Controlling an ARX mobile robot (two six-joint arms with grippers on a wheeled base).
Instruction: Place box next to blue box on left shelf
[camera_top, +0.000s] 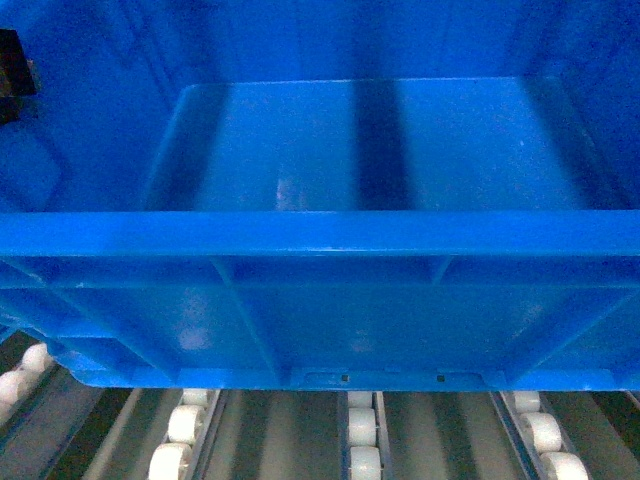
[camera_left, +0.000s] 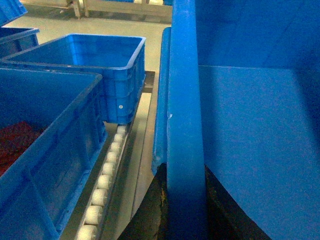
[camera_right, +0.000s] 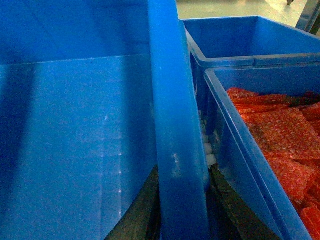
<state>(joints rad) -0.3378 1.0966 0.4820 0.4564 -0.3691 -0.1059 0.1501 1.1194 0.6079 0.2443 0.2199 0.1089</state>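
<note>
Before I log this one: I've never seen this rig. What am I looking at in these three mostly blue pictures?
A wheeled robot with two arms is carrying an empty blue box. The head camera looks into it from the front, above the left shelf of white rollers. The other two cameras sit on the wrists. Each shows that arm's dark fingers straddling a side rim, one inside, one outside. The neighbouring crates sit on both sides; the one on the right holds red bubble wrap.

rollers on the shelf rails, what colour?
White. The rollers sit in rows on the grey rails under the box; clearest in the head view.
</note>
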